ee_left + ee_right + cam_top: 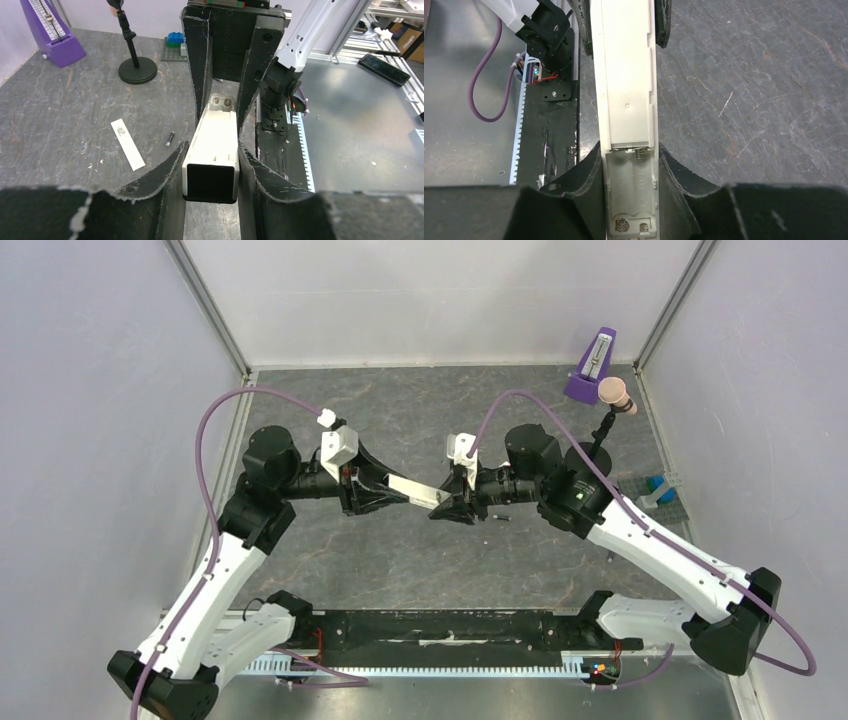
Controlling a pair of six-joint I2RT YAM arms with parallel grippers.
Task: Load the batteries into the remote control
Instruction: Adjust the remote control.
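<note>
The remote hung level over the bench, its long axis spanning from the clenched left tool to the right tool gripping its empty compartment end, while one battery lay on the bench just past that end, nearer the right arm.

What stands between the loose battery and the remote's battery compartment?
Nothing visible: the remote control has its compartment open and empty, the cover strip lying on the table beside the battery. The left gripper and right gripper both hold the remote.
</note>
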